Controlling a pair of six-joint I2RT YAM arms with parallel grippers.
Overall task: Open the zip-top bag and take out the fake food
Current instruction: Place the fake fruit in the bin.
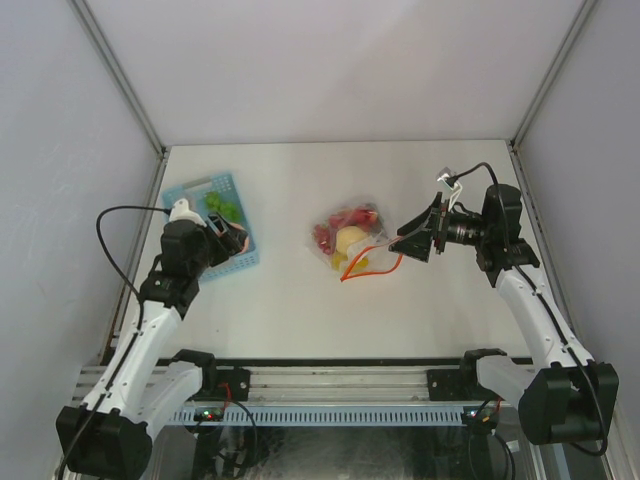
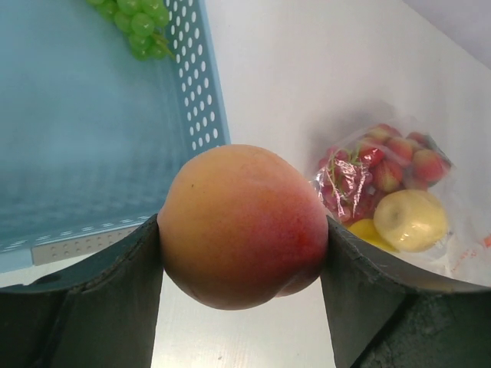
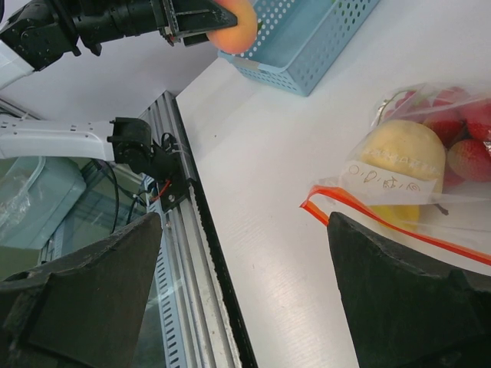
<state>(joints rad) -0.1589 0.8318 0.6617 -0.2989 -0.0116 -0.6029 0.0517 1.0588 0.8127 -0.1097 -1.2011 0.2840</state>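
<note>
Zip-top bag (image 1: 352,245) lies mid-table, a little right of centre, with its red zip strip (image 3: 316,202) turned toward your right gripper (image 3: 244,222). That gripper's fingers stand spread just beside the strip, holding nothing. Red and yellow fake food (image 2: 399,192) sits inside the bag. Your left gripper (image 2: 244,226) pinches a peach (image 2: 230,199) over the near right part of the blue basket (image 1: 245,258), which holds green grapes (image 1: 226,208).

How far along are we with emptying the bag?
Done: the zip-top bag looks open, and green grapes lie in the basket. In hand: the left end effector grips a peach by the basket. Left: red pieces and a yellow fruit sit bagged; the right end effector is open beside the zip strip.
</note>
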